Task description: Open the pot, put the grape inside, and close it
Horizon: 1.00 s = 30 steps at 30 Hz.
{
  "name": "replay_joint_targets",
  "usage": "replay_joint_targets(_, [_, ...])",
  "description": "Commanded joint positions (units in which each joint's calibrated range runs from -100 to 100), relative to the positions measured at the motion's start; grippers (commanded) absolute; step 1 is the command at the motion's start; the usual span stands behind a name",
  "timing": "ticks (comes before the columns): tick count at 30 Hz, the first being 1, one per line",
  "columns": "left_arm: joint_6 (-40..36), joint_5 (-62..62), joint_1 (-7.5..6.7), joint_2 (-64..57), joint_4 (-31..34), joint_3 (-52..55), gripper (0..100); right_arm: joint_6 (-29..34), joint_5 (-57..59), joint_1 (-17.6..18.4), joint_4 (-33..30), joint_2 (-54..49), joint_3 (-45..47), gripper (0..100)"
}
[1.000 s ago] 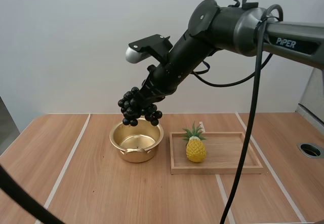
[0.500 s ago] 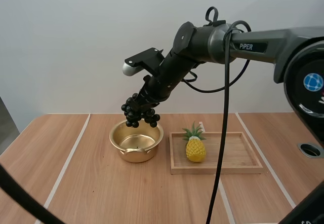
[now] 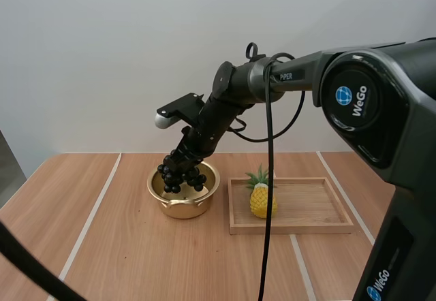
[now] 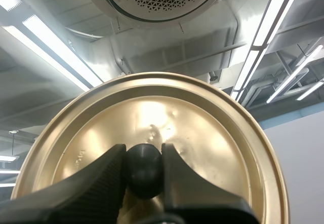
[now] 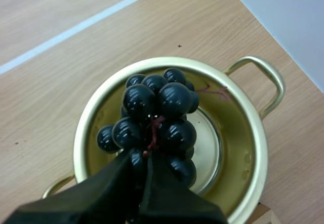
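Over the pot (image 3: 178, 208), right gripper (image 5: 143, 171) clamped on grapes (image 5: 157, 115) should lower centred, away from the 3 o'clock tray (image 3: 320, 212); left gripper (image 4: 144, 150) pinches lid (image 4: 212, 138).

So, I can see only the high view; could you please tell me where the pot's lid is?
Observer: The left gripper holds the lid and is shut on its black knob.
Operator: Thank you. Is the bunch lined up over the pot?
Observer: Yes. In the right wrist view the grapes hang within the rim of the pot, and the inside of the pot beside them is bare.
Operator: And how does the right gripper hold them?
Observer: The right gripper pinches the bunch at its reddish stem.
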Motion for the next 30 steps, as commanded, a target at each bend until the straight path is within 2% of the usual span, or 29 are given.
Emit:
replay_joint_targets(1, [0.03,-0.22,0.02,-0.94,0.61,-0.2,0,-0.26,-2.99,0.09,-1.08,1.42,-0.39,0])
replay_joint_targets(12, [0.03,-0.22,0.02,-1.07,0.61,-0.2,0,0.08,-3.26,0.09,-3.34,8.45,-0.39,0])
replay_joint_targets(24, [0.03,-0.22,0.02,-1.07,0.61,-0.2,0,0.08,-3.55,0.09,-3.22,8.77,-0.39,0])
replay_joint_targets(30, [0.03,0.37,0.02,-1.07,0.61,-0.2,0,5.16,-6.94,0.09,-3.52,8.77,-0.39,2])
